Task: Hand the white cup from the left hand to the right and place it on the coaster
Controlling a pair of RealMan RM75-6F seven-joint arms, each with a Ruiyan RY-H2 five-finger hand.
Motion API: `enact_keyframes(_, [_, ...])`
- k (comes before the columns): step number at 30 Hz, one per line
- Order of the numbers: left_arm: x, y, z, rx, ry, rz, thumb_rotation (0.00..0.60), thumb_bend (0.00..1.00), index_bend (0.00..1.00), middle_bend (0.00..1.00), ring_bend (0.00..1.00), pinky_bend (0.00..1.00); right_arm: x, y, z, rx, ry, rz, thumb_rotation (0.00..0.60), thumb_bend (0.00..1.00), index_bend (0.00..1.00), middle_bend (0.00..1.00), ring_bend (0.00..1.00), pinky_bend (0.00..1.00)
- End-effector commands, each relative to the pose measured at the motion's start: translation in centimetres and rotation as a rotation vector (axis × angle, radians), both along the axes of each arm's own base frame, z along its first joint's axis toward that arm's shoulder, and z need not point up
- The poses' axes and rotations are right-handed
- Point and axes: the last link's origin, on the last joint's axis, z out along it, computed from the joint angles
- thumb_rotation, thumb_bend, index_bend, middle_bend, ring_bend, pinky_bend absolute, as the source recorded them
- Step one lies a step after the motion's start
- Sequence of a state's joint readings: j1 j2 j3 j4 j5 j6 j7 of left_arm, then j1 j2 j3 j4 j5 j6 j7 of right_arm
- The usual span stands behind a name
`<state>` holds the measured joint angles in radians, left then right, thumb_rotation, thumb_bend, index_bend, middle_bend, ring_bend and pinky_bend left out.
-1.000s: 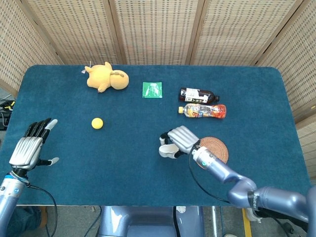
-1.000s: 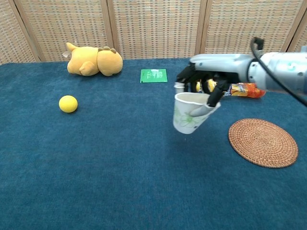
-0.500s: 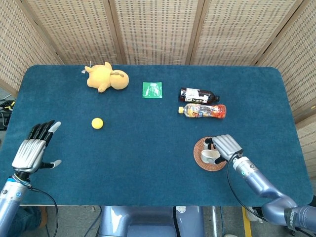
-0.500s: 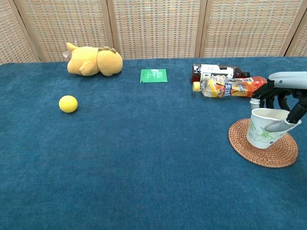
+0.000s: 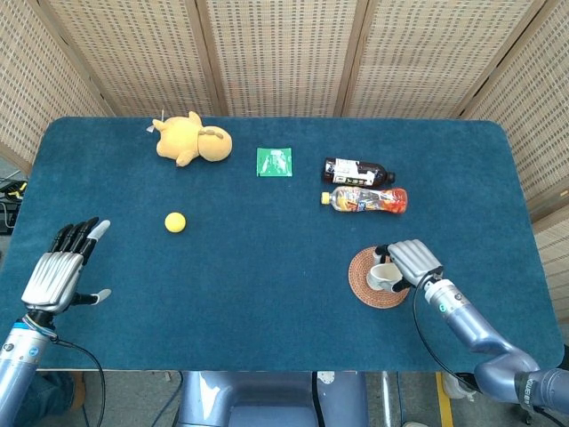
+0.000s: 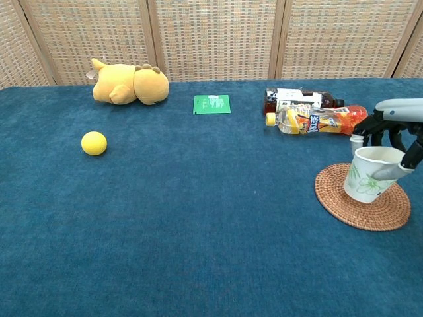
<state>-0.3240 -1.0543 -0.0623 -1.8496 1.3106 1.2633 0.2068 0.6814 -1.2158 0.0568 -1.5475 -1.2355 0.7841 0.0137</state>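
- The left hand (image 5: 55, 274) hovers at the near left edge of the blue table (image 5: 267, 294), its fingers spread straight and apart, holding nothing; only the head view shows it.
- A yellow ball (image 5: 175, 222) lies on the left part of the table, well apart from that hand.
- A yellow plush toy (image 5: 192, 139) lies at the far left, on its side.
- A green packet (image 5: 274, 162) lies flat near the far middle.
- Right of the packet lie two bottles on their sides: a dark bottle (image 5: 358, 171) farther back and an orange bottle (image 5: 365, 199) just nearer, side by side and close together.
- The woven coaster (image 6: 344, 201) sits on the near right of the table.
- The white cup (image 6: 367, 175), with a green leaf print, is over the coaster, tilted a little; whether its base touches the coaster cannot be told.
- The right hand (image 5: 412, 263) grips the cup at the rim from the right side, with one finger (image 6: 390, 173) laid across its outer wall and the other fingers curled over the top.
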Motion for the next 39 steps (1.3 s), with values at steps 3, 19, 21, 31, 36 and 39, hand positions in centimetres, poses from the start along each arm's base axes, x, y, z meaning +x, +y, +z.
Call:
enact_keyframes(3, [0.0,0.0,0.1,0.0,-0.003,-0.002,0.6,0.0,0.0,0.0,0.0,0.0,-0.2,0.1,-0.2,0.014,0.006,-0.026,0.6,0.08,0.32,0.22,0.15,0.2])
enact_keyframes(19, [-0.1,-0.9,0.3,0.011,-0.011,-0.011,0.6,0.0,0.0,0.0,0.0,0.0,1.0,4.9,5.4,-0.238,0.013,0.14,0.6,0.0,0.14,0.0,0.0,0.0])
enact_keyframes(21, [-0.3,-1.3,0.3,0.019,-0.008,-0.012,0.6,0.0,0.0,0.0,0.0,0.0,0.0,6.0,6.2,-0.318,0.017,0.146,0.6,0.0,0.11,0.0,0.0,0.0])
enact_keyframes(31, [-1.7,-4.7,-0.2,0.087,0.006,-0.036,0.6,0.0,0.0,0.0,0.0,0.0,-4.2,13.2,5.3,-0.517,-0.004,0.119,0.6,0.0,0.0,0.0,0.0,0.0])
enact_keyframes(36, [-1.9,-5.0,-0.2,0.088,0.004,-0.058,0.6,0.0,0.0,0.0,0.0,0.0,-4.8,13.8,5.7,-0.545,0.017,0.116,0.6,0.0,0.0,0.0,0.0,0.0])
enact_keyframes(39, [-1.8,-5.0,-0.2,0.084,-0.002,-0.065,0.6,0.0,0.0,0.0,0.0,0.0,-4.9,14.0,5.9,-0.547,0.023,0.119,0.6,0.0,0.0,0.0,0.0,0.0])
